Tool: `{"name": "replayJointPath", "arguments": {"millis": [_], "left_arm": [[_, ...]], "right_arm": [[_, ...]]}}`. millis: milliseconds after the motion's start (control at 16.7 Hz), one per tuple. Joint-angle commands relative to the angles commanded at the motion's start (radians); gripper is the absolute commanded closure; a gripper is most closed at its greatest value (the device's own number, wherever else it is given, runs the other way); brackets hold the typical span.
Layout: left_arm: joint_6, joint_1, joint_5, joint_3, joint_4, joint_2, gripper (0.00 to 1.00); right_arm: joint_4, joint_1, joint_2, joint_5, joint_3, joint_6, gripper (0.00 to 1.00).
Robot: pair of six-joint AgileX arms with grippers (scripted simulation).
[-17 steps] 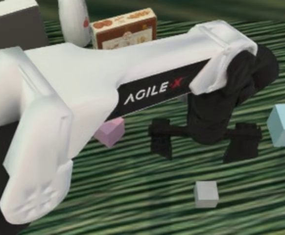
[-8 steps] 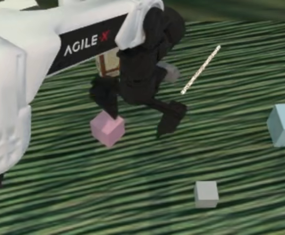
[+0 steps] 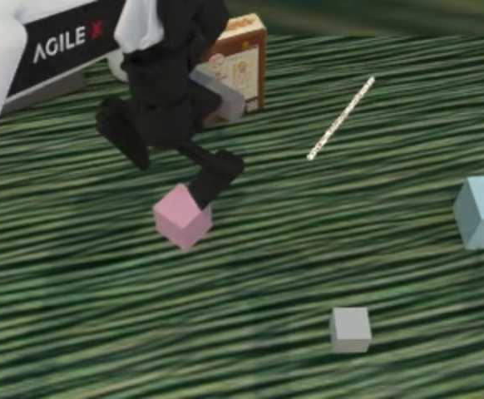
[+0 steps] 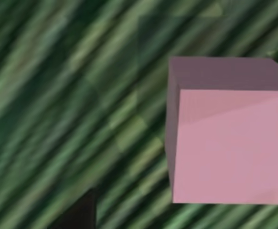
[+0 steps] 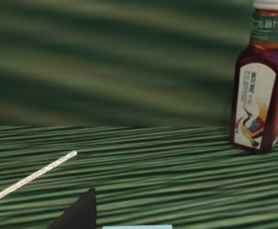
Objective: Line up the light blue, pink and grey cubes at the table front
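The pink cube [image 3: 182, 216] sits left of centre on the striped table [image 3: 250, 274]. My left gripper [image 3: 171, 181] hangs open just above and behind it, one black finger [image 3: 213, 179] close to the cube's back edge. The left wrist view has the pink cube [image 4: 229, 143] filling one side, with a dark fingertip [image 4: 79, 214] apart from it. At the front, right of centre, lies the small grey cube [image 3: 350, 329]. The light blue cube [image 3: 483, 212] stands at the right edge. My right gripper [image 5: 124, 222] is parked and open in front of the light blue cube [image 5: 136, 227], out of the top view.
A brown printed box [image 3: 242, 58] stands at the back, partly behind my left wrist. A thin white stick [image 3: 340, 119] lies slantwise at the back centre. A dark bottle with a white cap [image 5: 261, 86] stands far off in the right wrist view.
My left arm has swung left and back across the table, from above the centre to over the pink cube. No cube has moved.
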Motion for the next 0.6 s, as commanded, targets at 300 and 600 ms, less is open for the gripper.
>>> {"name": "replayJointPath", "arguments": {"millis": [300, 600], "left_arm": [[-0.001, -0.004, -0.001, 0.0, 0.002, 0.005, 0.0], [0.0, 0.0, 0.0, -0.097, 0.147, 0.049, 0.0]], "right_arm": [[0.0, 0.0, 0.0, 0.0, 0.0, 0.0, 0.0], [0.0, 0.0, 0.0, 0.0, 0.0, 0.0, 0.0]]}}
